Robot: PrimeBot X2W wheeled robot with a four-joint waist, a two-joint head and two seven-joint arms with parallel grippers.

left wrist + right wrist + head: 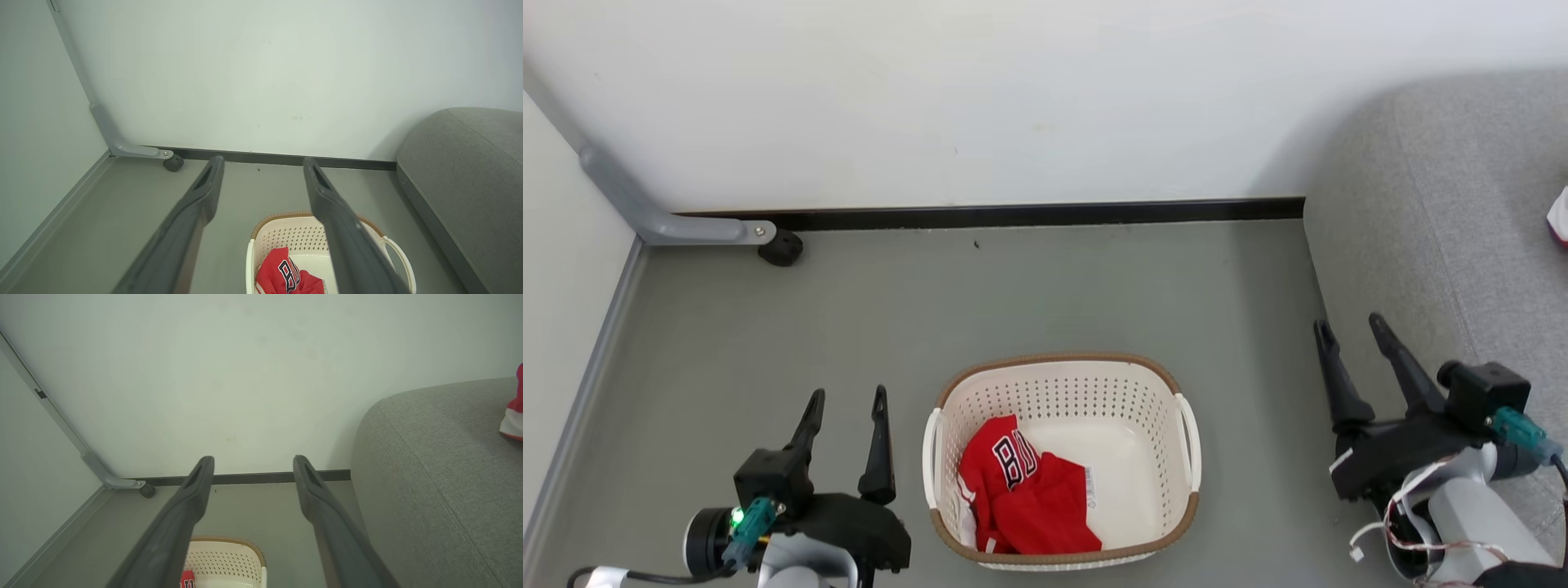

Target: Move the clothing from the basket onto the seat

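With left pincer and right pincer spread and empty, best drop the left onto the jersey bunched lower-left in the basket, pinching a thick fold

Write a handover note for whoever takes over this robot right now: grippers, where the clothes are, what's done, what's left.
Left gripper: open, empty.
Right gripper: open, empty.
Crumpled red jersey with black letters lies in the cream-white perforated plastic basket on the grey floor.
Done, probably: a red-and-white piece of cloth lies on the large grey fabric seat, cut off by the picture's edge.
Left: lift the jersey onto the seat.
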